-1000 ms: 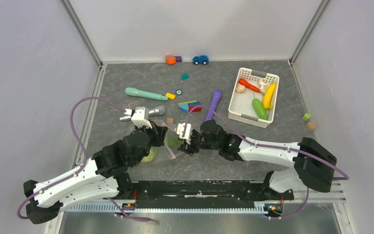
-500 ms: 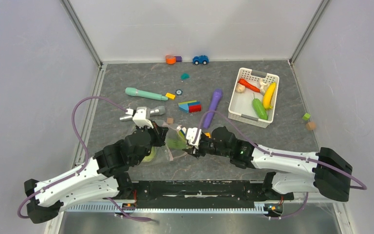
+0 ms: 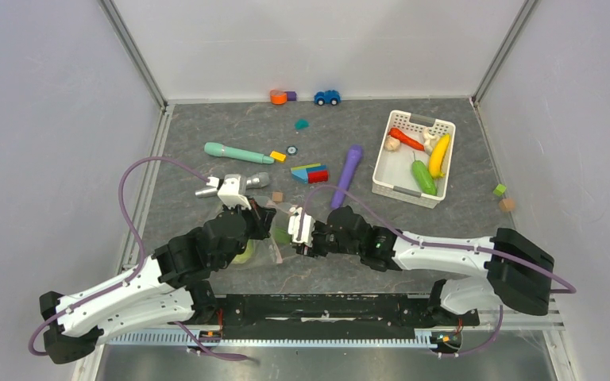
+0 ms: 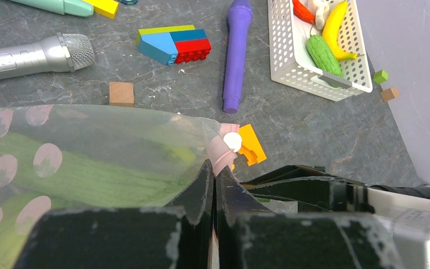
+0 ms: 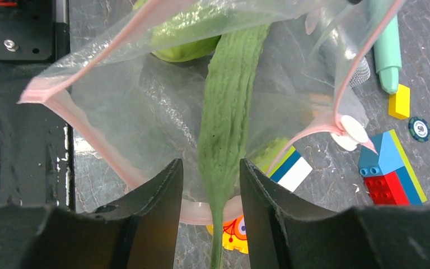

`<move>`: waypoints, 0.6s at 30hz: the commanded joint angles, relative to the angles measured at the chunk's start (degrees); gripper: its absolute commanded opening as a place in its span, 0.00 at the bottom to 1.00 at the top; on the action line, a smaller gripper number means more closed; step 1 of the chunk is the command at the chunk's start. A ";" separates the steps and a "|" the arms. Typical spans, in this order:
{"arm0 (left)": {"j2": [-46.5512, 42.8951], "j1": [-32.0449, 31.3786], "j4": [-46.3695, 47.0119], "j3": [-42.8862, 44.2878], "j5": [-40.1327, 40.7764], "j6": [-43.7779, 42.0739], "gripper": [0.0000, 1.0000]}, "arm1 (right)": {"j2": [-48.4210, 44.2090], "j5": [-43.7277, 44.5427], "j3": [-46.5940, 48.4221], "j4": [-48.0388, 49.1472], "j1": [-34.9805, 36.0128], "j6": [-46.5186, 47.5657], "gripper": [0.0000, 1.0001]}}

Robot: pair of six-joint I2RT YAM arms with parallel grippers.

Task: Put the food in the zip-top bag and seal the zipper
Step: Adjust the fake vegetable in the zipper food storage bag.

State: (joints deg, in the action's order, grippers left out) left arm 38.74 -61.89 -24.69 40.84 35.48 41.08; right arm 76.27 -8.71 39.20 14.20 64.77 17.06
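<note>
The clear polka-dot zip-top bag (image 5: 117,101) lies open between both arms; it also shows in the top view (image 3: 274,242). My left gripper (image 4: 214,168) is shut on the bag's pink zipper (image 4: 221,148) next to its white slider. A long green cucumber (image 5: 227,112) reaches into the bag's mouth, its thin stem between my right gripper's (image 5: 211,166) open jaws with a gap on each side. A round green cabbage (image 5: 182,47) sits deeper in the bag. The white basket (image 3: 381,163) holds a carrot (image 3: 407,139), a banana (image 3: 439,152), another cucumber (image 3: 423,178) and a beige piece (image 3: 392,144).
A purple stick (image 3: 348,171), a teal stick (image 3: 238,152), a silver microphone (image 3: 230,184), coloured blocks (image 3: 310,172), a brown cube (image 3: 278,196) and a toy car (image 3: 327,97) lie beyond the bag. Two small cubes (image 3: 504,197) sit at the right wall. A yellow piece (image 5: 235,238) lies under the bag's mouth.
My right gripper pulled back to the right, then came left again toward the bag's mouth. The left gripper has stayed holding the bag's edge.
</note>
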 commanded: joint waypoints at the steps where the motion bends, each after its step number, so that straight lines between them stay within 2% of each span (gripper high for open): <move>1: -0.33 -0.12 2.00 0.65 -1.52 -0.28 0.02 | 2.52 2.32 2.76 -0.06 0.27 2.17 0.48; 11: -0.99 -0.15 2.19 0.08 -4.49 -0.21 0.02 | 9.62 7.43 5.26 0.20 0.27 1.49 0.51; 18: -2.08 -0.13 2.18 -0.03 -5.41 0.14 0.02 | 12.64 8.31 4.14 2.85 0.27 0.96 0.45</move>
State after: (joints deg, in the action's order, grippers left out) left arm 38.22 -61.89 -25.41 40.82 31.14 41.08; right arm 87.07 -2.26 42.48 14.74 64.77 18.31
